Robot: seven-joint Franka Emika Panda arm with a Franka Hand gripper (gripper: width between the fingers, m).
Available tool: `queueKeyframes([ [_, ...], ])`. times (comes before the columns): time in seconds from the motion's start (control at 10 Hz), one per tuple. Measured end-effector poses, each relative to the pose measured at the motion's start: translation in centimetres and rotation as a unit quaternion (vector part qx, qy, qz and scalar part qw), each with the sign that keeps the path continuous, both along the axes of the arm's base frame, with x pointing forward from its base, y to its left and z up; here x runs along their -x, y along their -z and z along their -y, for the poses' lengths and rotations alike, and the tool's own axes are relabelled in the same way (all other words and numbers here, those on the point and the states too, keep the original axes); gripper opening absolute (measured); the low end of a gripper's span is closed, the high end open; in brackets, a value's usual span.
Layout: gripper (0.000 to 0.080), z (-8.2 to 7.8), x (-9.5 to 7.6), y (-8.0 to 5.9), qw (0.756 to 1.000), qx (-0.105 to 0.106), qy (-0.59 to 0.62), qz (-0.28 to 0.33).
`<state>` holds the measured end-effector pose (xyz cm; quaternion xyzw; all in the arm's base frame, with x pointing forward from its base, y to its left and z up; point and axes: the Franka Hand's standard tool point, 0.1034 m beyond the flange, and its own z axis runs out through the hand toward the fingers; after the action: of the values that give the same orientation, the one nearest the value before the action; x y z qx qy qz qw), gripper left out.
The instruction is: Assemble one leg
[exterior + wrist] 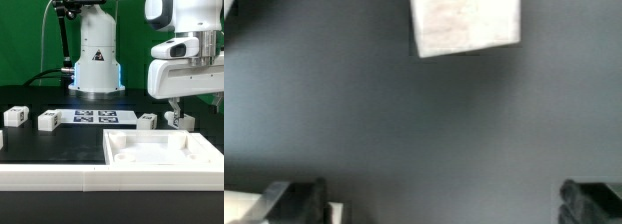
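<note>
Several small white legs with black-and-white tags lie on the black table: three at the exterior view's left (12, 116) (47, 121) and two at its right (147, 121) (185, 121). The large white panel (165, 150) with a raised rim lies in front of the right pair. My gripper (174, 110) hangs just above the table at the rightmost leg. In the wrist view my gripper (445, 203) is open, with dark fingers (295, 200) wide apart and only bare table between them. A small white edge (336, 212) shows beside one finger.
The marker board (97, 116) lies mid-table behind the legs. Part of a solid white block shows at the top of the wrist view. A long white rail (50, 180) runs along the table's front. The arm's base (96, 60) stands at the back.
</note>
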<state>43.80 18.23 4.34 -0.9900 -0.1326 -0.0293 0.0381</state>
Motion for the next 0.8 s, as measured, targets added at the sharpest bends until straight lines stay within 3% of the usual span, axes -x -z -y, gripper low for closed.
queueKeyframes([
  [0.2,0.0649,0.2,0.0,0.0,1.0,0.003,-0.013,-0.006],
  [0.8,0.0649,-0.1,1.8,0.3,0.974,0.075,-0.011,-0.213],
])
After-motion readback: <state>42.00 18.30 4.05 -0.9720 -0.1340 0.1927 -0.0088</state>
